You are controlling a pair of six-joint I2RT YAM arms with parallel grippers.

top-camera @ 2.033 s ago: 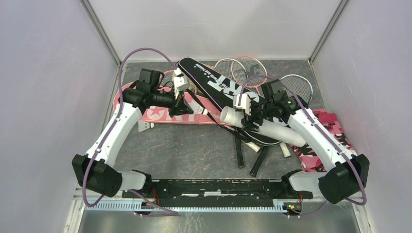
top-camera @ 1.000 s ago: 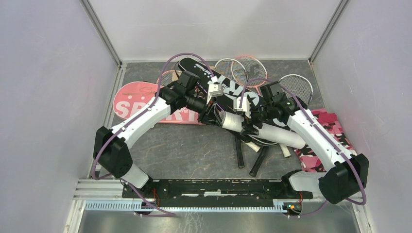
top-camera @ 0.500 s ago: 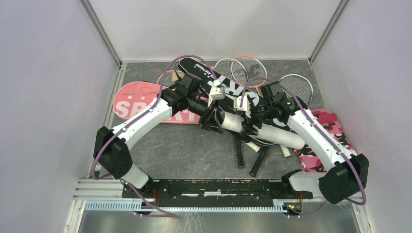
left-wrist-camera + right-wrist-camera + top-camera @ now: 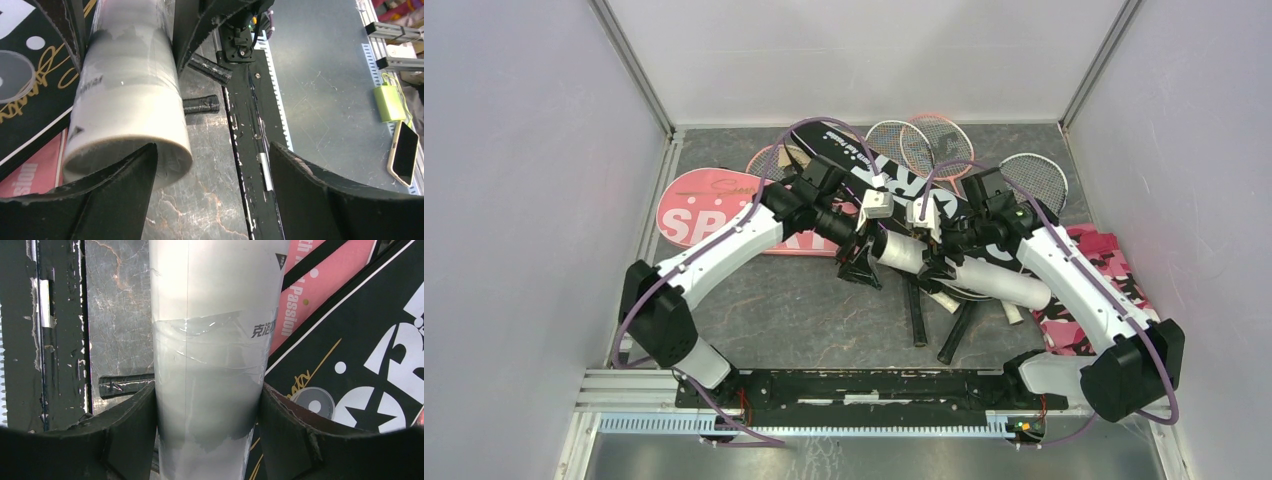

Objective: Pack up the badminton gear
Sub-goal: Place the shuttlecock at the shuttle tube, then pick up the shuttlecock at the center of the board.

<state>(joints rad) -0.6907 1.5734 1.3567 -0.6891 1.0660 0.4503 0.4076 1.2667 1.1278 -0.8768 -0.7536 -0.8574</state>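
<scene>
white tube (image 4: 996,282): centre right of the overhead view, lying slantwise over the lower end of the black cover (image 4: 904,185) and the racket handles (image 4: 952,335). its open mouth points to the left of the frame. whether it is lifted clear of the pile, i cannot tell.
right claw (image 4: 207,412): clamped across the white tube near the mouth end, both fingers pressed to its sides in the wrist view.
left claw (image 4: 211,150): spread wide and empty, right at the tube's mouth. the mouth sits against the finger (image 4: 112,200) at the lower left of the wrist view, not between the two.
step in hand: the left claw has just let a shuttlecock go into the tube's mouth.
risk, knock: the left claw is off-centre, so closing or pushing in from here would probably strike the rim and twist the tube in the right claw.
risk, slip: the wall looks glossy, with clear tape round it, and the long end runs out to the lower right. that weight could lever it loose.
risk, snag: handles lie crossed under the tube, so dragging it may pull the rackets (image 4: 894,145) along.
risk, spill: the inside is hidden. with a shuttlecock in it, a tipped mouth could let it out.
rest of gear: pink cover (image 4: 696,208) at the left, not yet packed.
</scene>
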